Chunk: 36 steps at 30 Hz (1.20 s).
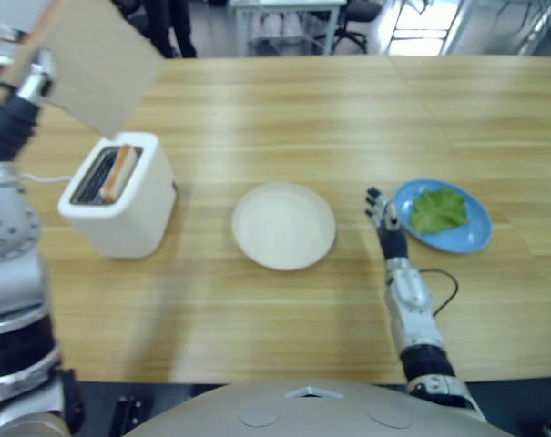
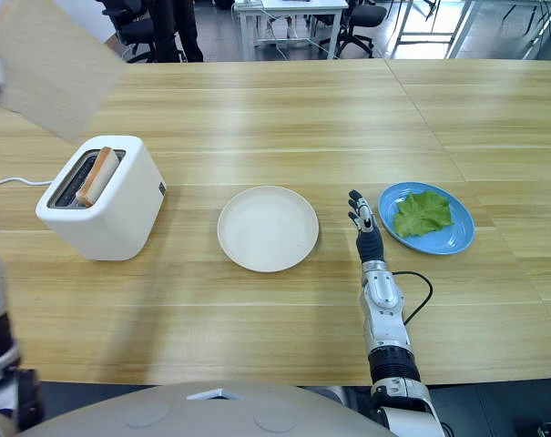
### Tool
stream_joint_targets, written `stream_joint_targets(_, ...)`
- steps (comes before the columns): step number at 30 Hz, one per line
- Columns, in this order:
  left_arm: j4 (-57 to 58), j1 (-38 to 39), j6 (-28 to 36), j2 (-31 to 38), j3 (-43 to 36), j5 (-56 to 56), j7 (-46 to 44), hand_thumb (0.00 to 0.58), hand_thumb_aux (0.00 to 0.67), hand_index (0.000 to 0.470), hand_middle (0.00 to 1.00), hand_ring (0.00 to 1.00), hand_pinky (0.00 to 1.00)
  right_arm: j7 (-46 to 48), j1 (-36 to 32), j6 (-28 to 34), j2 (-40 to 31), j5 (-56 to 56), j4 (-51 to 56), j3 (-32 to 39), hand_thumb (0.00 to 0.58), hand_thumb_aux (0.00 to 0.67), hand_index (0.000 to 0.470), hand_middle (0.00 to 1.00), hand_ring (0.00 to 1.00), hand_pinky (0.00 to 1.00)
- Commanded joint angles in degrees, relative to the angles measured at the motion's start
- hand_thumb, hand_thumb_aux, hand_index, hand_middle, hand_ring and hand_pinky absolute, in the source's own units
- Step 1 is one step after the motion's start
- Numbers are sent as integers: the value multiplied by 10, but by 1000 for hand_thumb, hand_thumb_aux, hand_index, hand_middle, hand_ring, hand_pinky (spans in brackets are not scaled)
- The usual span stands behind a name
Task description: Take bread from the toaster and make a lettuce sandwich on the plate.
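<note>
A: What sits lowest in the frame?

B: The right hand (image 1: pixel 384 215), at lower right. It hovers above the wooden table (image 1: pixel 257 328), fingers stretched out and holding nothing, with a thin black cable (image 1: pixel 444 293) looping beside its forearm.

A: And on either side of it?

B: It is between two plates. The cream plate (image 2: pixel 268 228) is in the centre of the frame. The blue plate (image 2: pixel 457 239) is just right of the fingertips and carries the lettuce leaf (image 2: pixel 421 212).

A: Where's the bread?

B: In two places. The white toaster (image 2: pixel 120 218) stands at middle left, well apart from the cream plate, and one toast slice (image 2: pixel 96 175) stands upright in its slot. A white cord (image 2: pixel 11 183) runs off its left side. Further up, in the upper left corner, the left hand (image 1: pixel 34 80) is raised above the toaster, fingers clamped on the edge of a large bread slice (image 1: pixel 93 64), which is tilted in the air.

A: Behind that?

B: Office chairs (image 2: pixel 366 18) beyond the table's far edge.
</note>
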Motion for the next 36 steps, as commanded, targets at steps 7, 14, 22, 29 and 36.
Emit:
stream_joint_targets(7,189,2,3,-72,-250,28,-143,580,670,460,1000,1000,1000,2,4,6,-5,2,11,-1,0,0,0,0,0,0)
stream_joint_targets(14,397,-68,-64,-103,-323,130,-120,580,670,460,1000,1000,1000,0,8,7,-5,2,7,-1,0,0,0,0,0,0)
stream_joint_targets(22,560,-128,-135,-126,-356,197,-88,580,670,460,1000,1000,1000,0,13,9,-4,2,-2,1,0,0,0,0,0,0)
stream_joint_targets(29,613,-156,-140,-124,-393,273,-65,580,670,460,1000,1000,1000,1,17,11,-4,2,-7,1,0,0,0,0,0,0)
stream_joint_targets(36,576,-158,-91,-89,-418,388,11,0,0,0,0,0,0,3,19,12,-4,2,-14,2,0,0,0,0,0,0)
